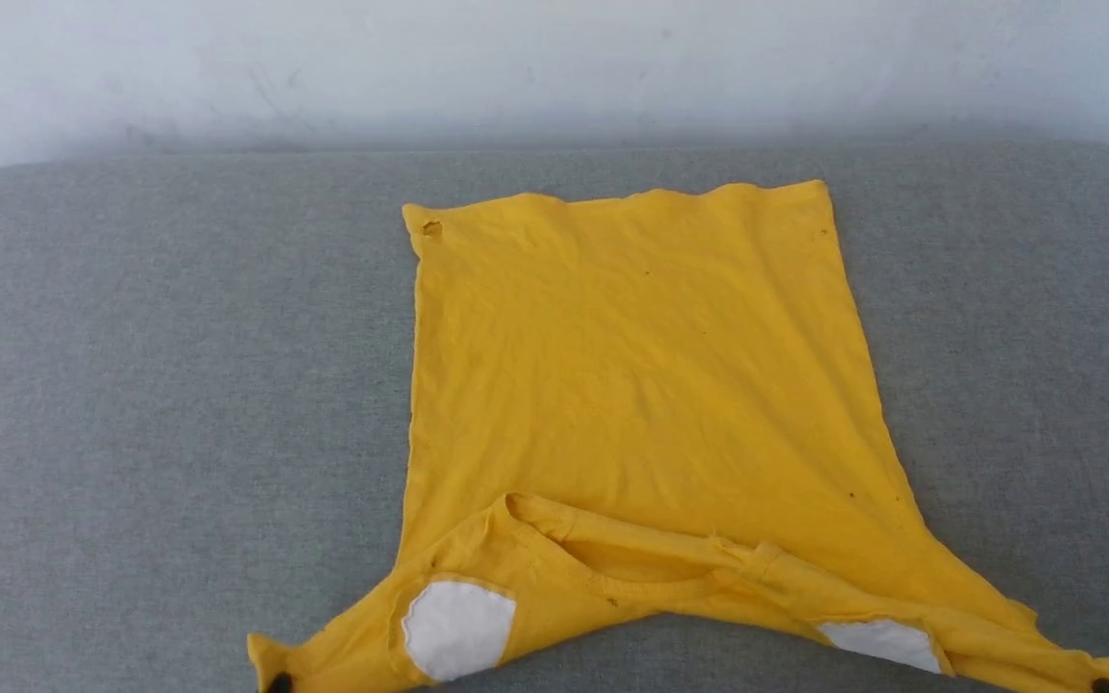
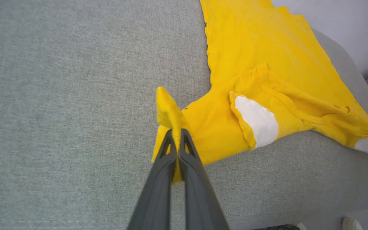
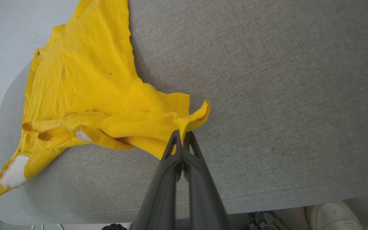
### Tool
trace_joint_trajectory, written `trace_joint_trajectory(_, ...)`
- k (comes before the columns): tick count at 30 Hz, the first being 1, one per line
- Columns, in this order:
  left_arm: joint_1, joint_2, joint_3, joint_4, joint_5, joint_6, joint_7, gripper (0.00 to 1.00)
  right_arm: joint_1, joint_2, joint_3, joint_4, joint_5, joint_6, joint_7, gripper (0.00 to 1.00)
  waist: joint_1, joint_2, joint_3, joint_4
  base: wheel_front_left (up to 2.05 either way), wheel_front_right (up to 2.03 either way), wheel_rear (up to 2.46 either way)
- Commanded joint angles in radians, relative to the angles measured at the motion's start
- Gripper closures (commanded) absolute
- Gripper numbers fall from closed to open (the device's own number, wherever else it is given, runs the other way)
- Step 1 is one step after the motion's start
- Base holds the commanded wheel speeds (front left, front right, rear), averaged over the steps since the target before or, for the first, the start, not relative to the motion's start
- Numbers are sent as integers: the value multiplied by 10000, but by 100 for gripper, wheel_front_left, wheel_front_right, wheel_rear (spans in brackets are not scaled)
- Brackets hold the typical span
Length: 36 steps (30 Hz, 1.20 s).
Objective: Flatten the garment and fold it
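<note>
We hold the bright yellow short-sleeved T-shirt (image 1: 641,366) by its sleeve tips, left gripper (image 2: 178,142) and right gripper (image 3: 181,139) both pinched closed, body lying forward of them

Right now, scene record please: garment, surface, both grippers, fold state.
garment: yellow T-shirt, plain side up, hem far, collar near
surface: grey padded surface
left gripper: shut on one sleeve tip
right gripper: shut on the other sleeve tip
fold state: not folded; body spread, lightly wrinkled; shoulder area bunched, white patches showing
</note>
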Motion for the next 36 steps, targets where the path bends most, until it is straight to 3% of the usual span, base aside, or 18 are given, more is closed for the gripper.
trace_joint_trajectory(1,-193,64,27,-118,230,95,-122,100,-75,-33,31,-75,-117,-7,-8,100,1,0,1,50,0,0,0)
trace_joint_trajectory(8,-1345,-64,-343,-550,1159,189,-122,100,-930,-601,736,283,-1352,-7,-393,100,1,0,265,137,0,0,0)
trace_joint_trajectory(17,-2467,-320,-869,-578,1714,218,370,100,-2218,-800,1794,2402,-2400,-7,-1281,100,1,0,806,337,0,0,0)
trace_joint_trajectory(18,-2548,-336,-905,-566,1753,218,408,100,-2304,-813,1818,2634,-2495,-7,-1422,96,1,0,848,364,0,0,0)
trace_joint_trajectory(21,-2693,-361,-983,-565,1843,251,499,100,-2496,-809,1834,3151,-2638,-7,-1714,0,1,0,897,419,0,0,0)
trace_joint_trajectory(24,-2709,-333,-1030,-645,1897,311,584,100,-2657,-863,1676,2956,-2481,-7,-1921,0,1,0,883,466,0,0,0)
trace_joint_trajectory(30,-2749,-237,-1050,-981,2050,454,691,100,-3331,-1346,853,845,-2315,-7,-1907,0,1,0,1061,592,0,0,0)
trace_joint_trajectory(33,-2887,-253,-1093,-1216,2205,509,696,100,-4278,-1677,311,-663,-2436,-7,-1545,0,1,0,1338,717,0,0,0)
trace_joint_trajectory(36,-3108,-342,-1188,-1373,2363,494,681,100,-5632,-1893,155,-1415,-2560,-7,-832,0,1,0,1692,908,0,0,0)
